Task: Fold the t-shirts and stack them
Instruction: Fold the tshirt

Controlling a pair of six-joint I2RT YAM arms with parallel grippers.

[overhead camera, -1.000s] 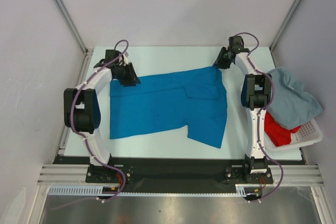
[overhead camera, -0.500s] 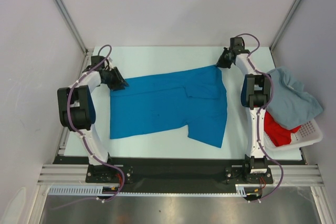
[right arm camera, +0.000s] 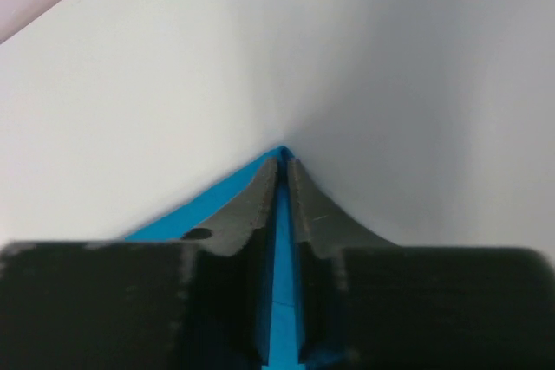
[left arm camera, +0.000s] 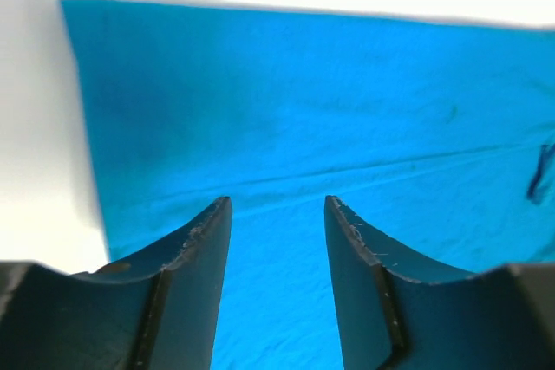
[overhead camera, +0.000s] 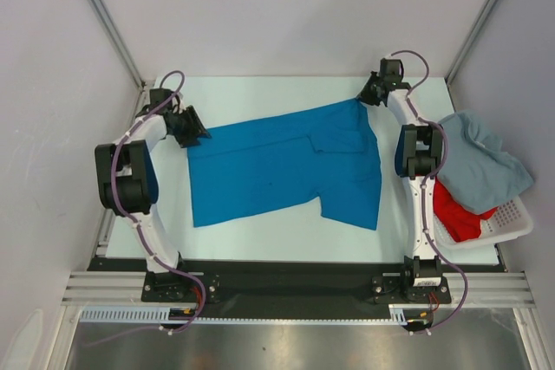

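None folded yet, I judge: right gripper (right arm camera: 284, 162) pinches the flat blue shirt (overhead camera: 277, 171) at its far-right corner; left gripper (left arm camera: 277, 205) stands part-open, empty.

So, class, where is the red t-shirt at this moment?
In the top view the red t-shirt sits at the right side, in the white basket, partly under the grey-blue t-shirt.
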